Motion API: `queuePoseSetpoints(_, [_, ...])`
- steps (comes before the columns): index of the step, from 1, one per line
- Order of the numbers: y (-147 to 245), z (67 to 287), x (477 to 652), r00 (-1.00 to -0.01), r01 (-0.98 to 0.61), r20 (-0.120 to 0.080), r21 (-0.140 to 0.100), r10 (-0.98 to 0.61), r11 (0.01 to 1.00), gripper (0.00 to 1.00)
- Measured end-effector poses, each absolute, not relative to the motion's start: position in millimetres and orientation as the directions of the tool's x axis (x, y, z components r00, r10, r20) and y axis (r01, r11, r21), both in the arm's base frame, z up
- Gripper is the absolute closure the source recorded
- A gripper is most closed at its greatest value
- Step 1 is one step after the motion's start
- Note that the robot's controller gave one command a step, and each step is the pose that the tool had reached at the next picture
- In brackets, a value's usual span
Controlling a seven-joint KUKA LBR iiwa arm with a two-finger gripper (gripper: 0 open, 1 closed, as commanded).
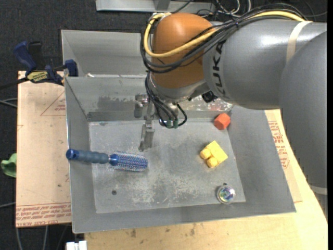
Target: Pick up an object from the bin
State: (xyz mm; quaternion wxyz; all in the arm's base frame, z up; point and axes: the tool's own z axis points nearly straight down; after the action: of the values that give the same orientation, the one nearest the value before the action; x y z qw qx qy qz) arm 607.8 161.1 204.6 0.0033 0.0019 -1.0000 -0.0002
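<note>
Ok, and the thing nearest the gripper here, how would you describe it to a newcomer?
Start from the grey bin and look at the left half of its floor, near the gripper. There lies a blue brush, handle pointing left. It is the only long, bristled thing; the yellow block, orange block and shiny ball are small and lie to the right.

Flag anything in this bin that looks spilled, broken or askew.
Nothing stands out. The blue bristled brush, yellow plastic block, small orange block and shiny clear ball lie apart, seemingly intact, in the scuffed grey metal bin.
</note>
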Motion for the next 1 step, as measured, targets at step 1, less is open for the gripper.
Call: queuePoseSetpoints(1, [175.0, 65.7, 559.6, -0.993, -0.114, 0.008, 0.0, -0.114, 0.993, 0.0])
